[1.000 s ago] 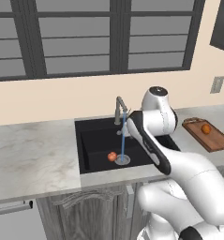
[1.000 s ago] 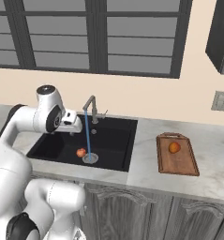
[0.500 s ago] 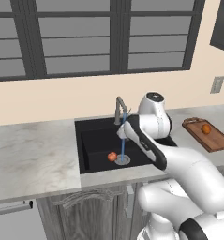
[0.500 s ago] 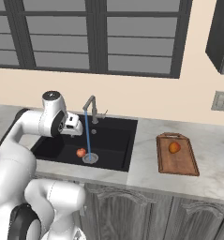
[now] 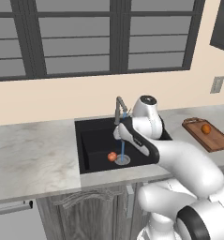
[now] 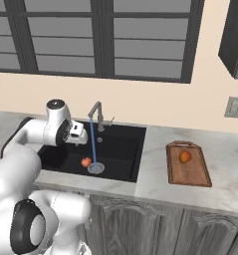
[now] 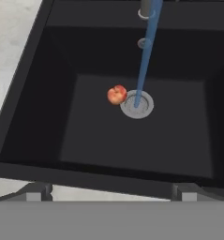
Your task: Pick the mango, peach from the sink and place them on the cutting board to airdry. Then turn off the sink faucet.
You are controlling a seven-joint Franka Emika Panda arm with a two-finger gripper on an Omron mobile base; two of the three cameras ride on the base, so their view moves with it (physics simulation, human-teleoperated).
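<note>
The pinkish-red peach lies on the floor of the black sink, just beside the round steel drain. My gripper hovers open above the sink's near rim, well clear of the peach and holding nothing. In the right base view, my gripper hangs over the left part of the sink, up and left of the peach. The orange mango rests on the cutting board, right of the sink. A blue stream of water runs from the sink faucet to the drain.
Pale marble counter flanks the sink on both sides. The faucet stem and falling water stand close to my hand. A wall outlet is above the board. Windows line the back wall and cabinet doors sit below the counter.
My hand has dropped a little lower over the sink and shifted slightly left. The jaws stayed open. The peach and the mango have not moved.
</note>
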